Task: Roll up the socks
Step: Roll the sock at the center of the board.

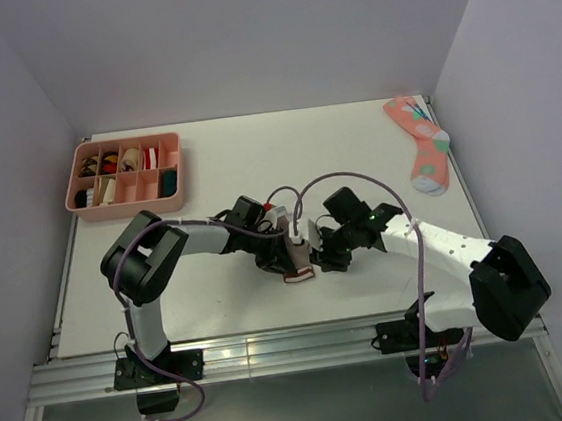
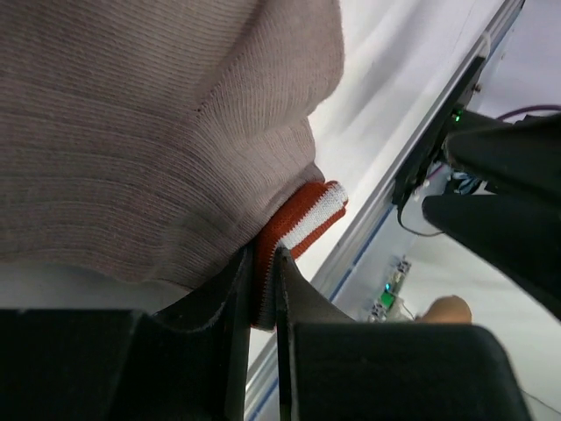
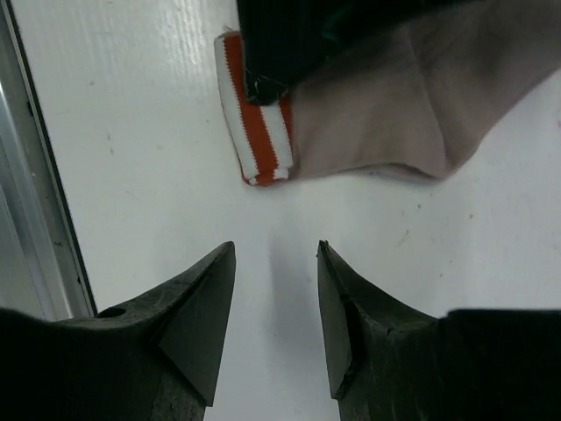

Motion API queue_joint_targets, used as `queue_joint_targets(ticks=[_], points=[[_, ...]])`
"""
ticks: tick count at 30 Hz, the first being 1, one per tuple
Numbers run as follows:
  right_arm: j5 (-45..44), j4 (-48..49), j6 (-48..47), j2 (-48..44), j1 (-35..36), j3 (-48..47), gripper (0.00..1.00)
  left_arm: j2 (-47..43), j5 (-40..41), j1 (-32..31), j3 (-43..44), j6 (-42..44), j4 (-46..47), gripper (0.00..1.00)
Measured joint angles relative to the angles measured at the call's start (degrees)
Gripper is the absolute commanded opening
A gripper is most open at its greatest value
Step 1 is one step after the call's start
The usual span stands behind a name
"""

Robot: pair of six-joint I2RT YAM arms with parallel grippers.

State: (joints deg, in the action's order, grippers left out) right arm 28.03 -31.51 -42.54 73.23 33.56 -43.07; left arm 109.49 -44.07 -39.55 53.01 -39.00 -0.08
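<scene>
Left wrist view alone shows left gripper (image 2: 263,263) clamped on red-and-white cuff (image 2: 302,219) of ribbed taupe sock (image 2: 149,132), right wrist view adds left gripper's dark finger lying over it, right gripper (image 3: 276,254) parted, empty, above white table (image 3: 131,132), just beside the cuff

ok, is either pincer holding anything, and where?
Left pincer grips the brown sock by its striped cuff; right pincer is open, holding nothing.

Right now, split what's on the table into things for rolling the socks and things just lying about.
For the job: taupe sock, pinched at its striped cuff by the left gripper; right gripper, open just short of the cuff.
Lying about: coral-pink spotted sock; pink tray of small items.
</scene>
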Motion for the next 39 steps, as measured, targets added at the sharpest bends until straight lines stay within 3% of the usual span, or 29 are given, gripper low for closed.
queue_joint_targets(ticks=[22,39], points=[[-12.35,9.42,-2.32,2.51,24.11,4.2,0.43,2.1,-5.75,0.48,2.29,2.97,-11.91,0.0],[-18.64,15.04,-2.08,6.16,27.61,4.55,0.41,2.73,-7.1,1.25,2.64,4.52,-13.77,0.0]])
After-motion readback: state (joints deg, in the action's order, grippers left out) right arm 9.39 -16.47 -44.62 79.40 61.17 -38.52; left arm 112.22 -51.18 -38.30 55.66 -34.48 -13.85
